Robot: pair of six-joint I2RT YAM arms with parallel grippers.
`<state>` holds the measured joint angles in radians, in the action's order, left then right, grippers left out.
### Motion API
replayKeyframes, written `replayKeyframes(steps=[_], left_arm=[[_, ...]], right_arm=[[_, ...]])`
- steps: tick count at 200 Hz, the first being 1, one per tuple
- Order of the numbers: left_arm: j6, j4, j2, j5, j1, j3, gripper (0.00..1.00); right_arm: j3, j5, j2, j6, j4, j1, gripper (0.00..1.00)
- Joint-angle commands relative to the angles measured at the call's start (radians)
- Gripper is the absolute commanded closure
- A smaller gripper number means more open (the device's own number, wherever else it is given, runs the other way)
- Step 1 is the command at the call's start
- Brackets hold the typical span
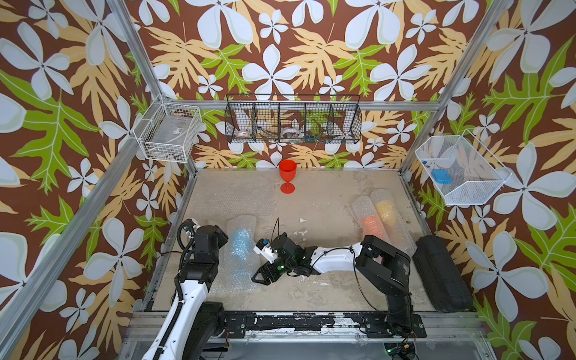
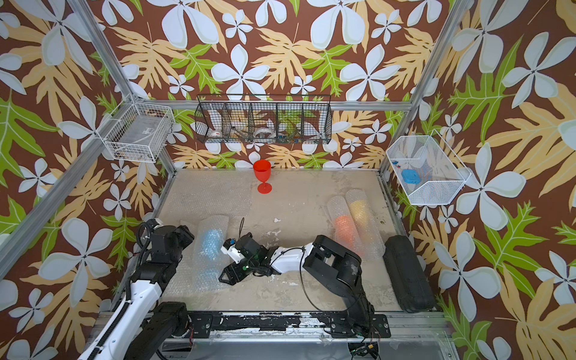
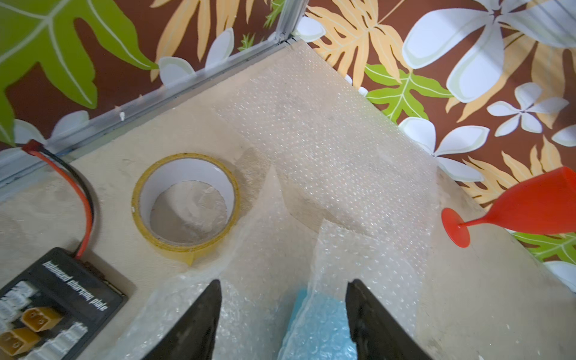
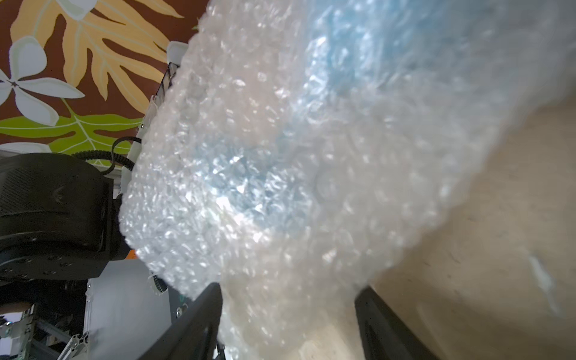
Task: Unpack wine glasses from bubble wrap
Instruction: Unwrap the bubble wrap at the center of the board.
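Bubble wrap roll, blue goblet inside — L claw spread over it, R claw spread at its end

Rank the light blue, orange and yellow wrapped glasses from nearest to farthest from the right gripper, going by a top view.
1. Light blue wrapped glass, just beside the right gripper, on the left side.
2. Orange wrapped glass, far over on the right side.
3. Yellow wrapped glass, beside the orange one, farther right and farther back.
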<state>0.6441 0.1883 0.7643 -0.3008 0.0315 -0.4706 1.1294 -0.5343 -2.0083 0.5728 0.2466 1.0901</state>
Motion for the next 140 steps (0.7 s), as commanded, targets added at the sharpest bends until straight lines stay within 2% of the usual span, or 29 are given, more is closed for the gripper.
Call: replayKeyframes(steps=[1, 19, 37, 46, 56, 74, 107, 140], left_arm=[[-0.035, -0.030, 0.014, 0.097, -0.001, 0.001, 0.35], [-0.050, -0.029, 0.036, 0.141, -0.001, -0.005, 0.36], [-0.061, -0.038, 0.053, 0.187, -0.001, -0.003, 0.37], [-0.061, -0.038, 0.058, 0.195, -0.001, -0.003, 0.37], [-0.059, -0.043, 0.059, 0.195, -0.001, -0.002, 0.37], [-0.065, -0.043, 0.057, 0.195, -0.001, -0.006, 0.37], [-0.075, -0.042, 0.066, 0.217, -0.001, 0.000, 0.36], [-0.080, -0.036, 0.126, 0.268, -0.001, 0.000, 0.34]], right_arm=[[0.031, -0.047, -0.022, 0.006, 0.017, 0.019, 0.32], [0.032, -0.045, -0.022, 0.001, 0.013, 0.019, 0.34], [0.025, -0.088, -0.021, 0.024, 0.053, 0.021, 0.45], [0.030, -0.107, -0.029, 0.036, 0.069, 0.025, 0.46], [0.054, -0.101, -0.042, 0.013, 0.027, 0.026, 0.43], [0.047, -0.012, -0.026, -0.028, -0.032, 0.010, 0.36], [-0.021, -0.021, 0.041, -0.050, -0.035, -0.036, 0.29], [-0.086, -0.010, 0.130, -0.066, -0.041, -0.059, 0.28]])
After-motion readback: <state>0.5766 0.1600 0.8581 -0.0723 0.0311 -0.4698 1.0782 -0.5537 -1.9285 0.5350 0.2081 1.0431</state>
